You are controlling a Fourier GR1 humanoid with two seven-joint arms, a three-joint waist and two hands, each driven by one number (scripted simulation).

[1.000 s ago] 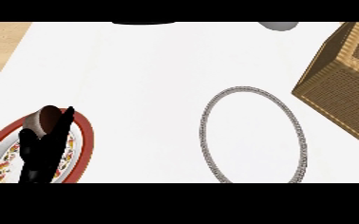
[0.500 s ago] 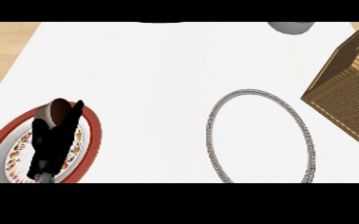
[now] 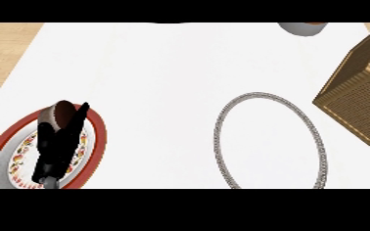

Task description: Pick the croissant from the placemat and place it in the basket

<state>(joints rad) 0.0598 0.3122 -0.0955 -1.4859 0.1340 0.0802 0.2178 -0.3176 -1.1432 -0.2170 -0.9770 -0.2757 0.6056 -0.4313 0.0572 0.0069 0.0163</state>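
left hand [image 3: 54,144] curls round a brown croissant [image 3: 61,113] above the red-rimmed placemat [image 3: 98,137], left of the wire ring [image 3: 271,142].

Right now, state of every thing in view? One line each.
Left hand: over the placemat, fingers curled round the croissant.
Croissant: held in that hand, above the placemat.
Placemat: flat on the counter, red rim, partly hidden.
Basket: woven brown side showing, at the right edge.
Right hand: not in view.

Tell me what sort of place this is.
Probably a kitchen or dining counter: a white top with a red-rimmed patterned round plate, a woven brown basket, a thin grey metal ring and a grey bowl at the far edge.
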